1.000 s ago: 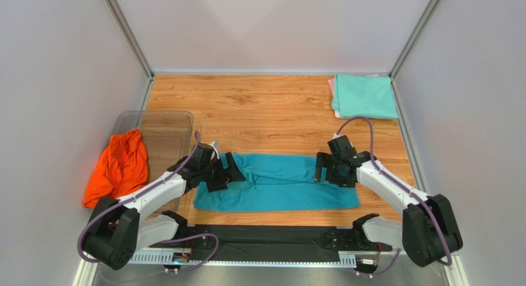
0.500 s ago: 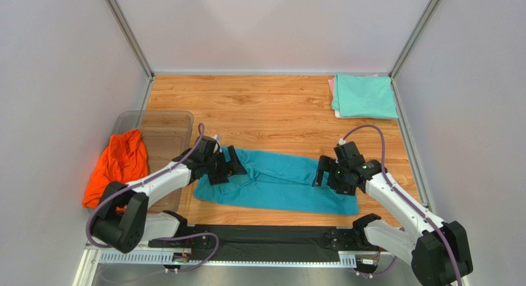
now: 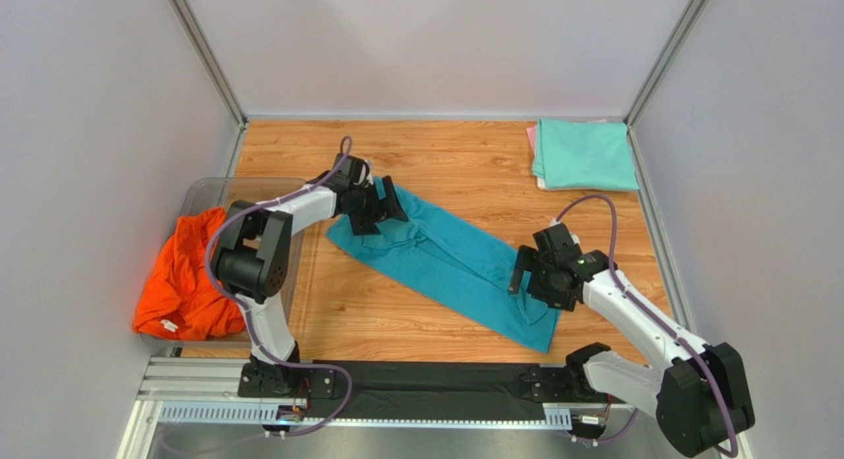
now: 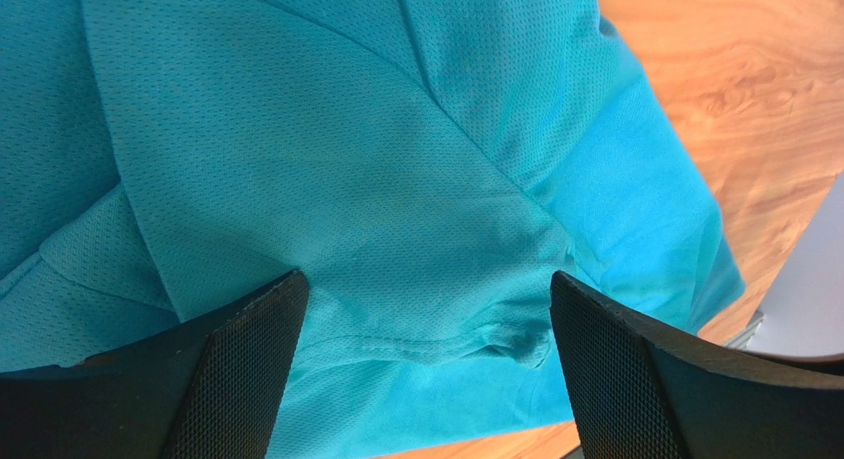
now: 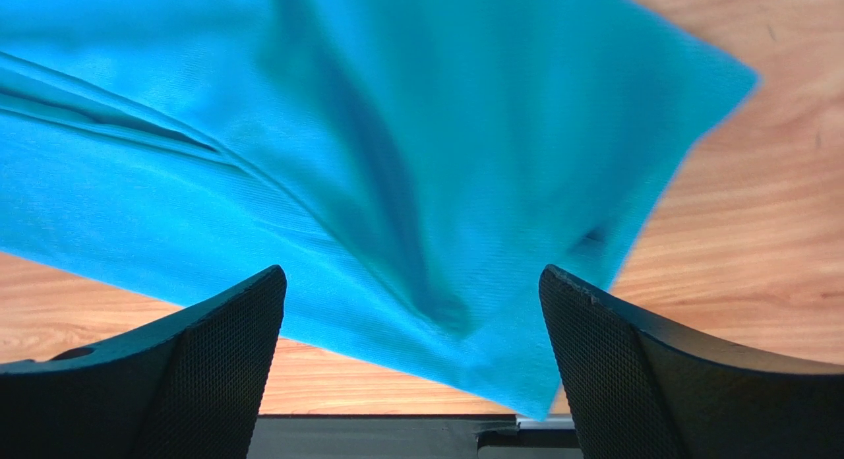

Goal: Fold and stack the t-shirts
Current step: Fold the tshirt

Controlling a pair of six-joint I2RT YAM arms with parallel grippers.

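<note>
A teal-blue t-shirt [image 3: 446, 261], folded into a long strip, lies diagonally on the wooden table. My left gripper [image 3: 381, 207] is over its far left end, jaws wide apart, with the cloth and a stitched hem between them [image 4: 426, 311]. My right gripper [image 3: 523, 276] is over the near right end, jaws wide apart, above a bunched corner of cloth [image 5: 411, 301]. An orange t-shirt [image 3: 188, 276] hangs crumpled over the tub's near left. A folded mint green t-shirt [image 3: 586, 154] lies at the back right on a pale pink one [image 3: 532, 142].
A clear plastic tub [image 3: 260, 197] stands at the left, beside the left arm. Grey walls close in the table on three sides. A black rail [image 3: 426, 385] runs along the near edge, close to the shirt's near corner.
The left gripper has swung away from me to the back left, taking its end of the teal shirt along. The shirt has turned from lying crosswise to diagonal. The right gripper stayed almost in place.
</note>
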